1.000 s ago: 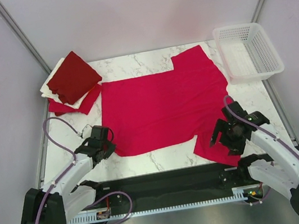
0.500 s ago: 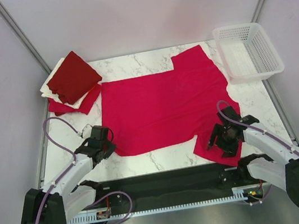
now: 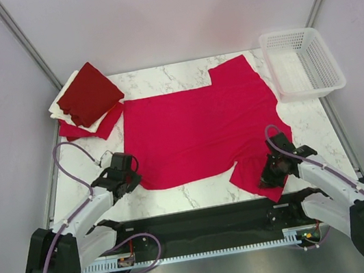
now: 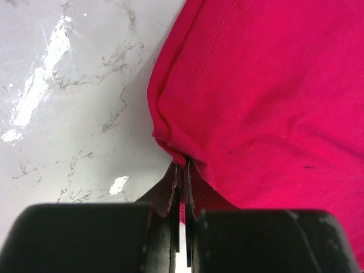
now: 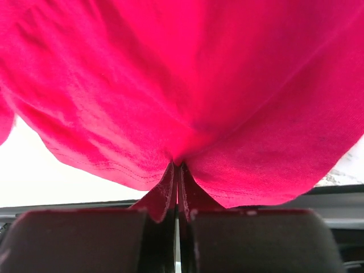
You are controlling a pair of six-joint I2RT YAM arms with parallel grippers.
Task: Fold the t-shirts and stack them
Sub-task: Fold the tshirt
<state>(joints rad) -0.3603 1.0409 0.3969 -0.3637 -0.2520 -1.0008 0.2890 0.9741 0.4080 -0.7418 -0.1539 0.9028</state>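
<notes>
A bright crimson t-shirt (image 3: 198,130) lies spread flat across the middle of the marble table. My left gripper (image 3: 127,175) is shut on its near left hem corner (image 4: 170,145), the fabric pinched between the jaws. At the near right, my right gripper (image 3: 270,171) is shut on the near right sleeve (image 5: 187,102), which bunches up at the fingertips. A stack of folded t-shirts (image 3: 87,99) sits at the far left corner: dark red on top, cream and red below.
A white lattice basket (image 3: 302,62) stands at the far right corner. Bare marble (image 4: 74,96) shows left of the shirt's hem. A black rail (image 3: 196,225) runs along the near edge between the arm bases.
My right gripper came down onto the near right sleeve and closed on it, pulling the fabric into a bunch. The left gripper stayed shut on the hem corner.
</notes>
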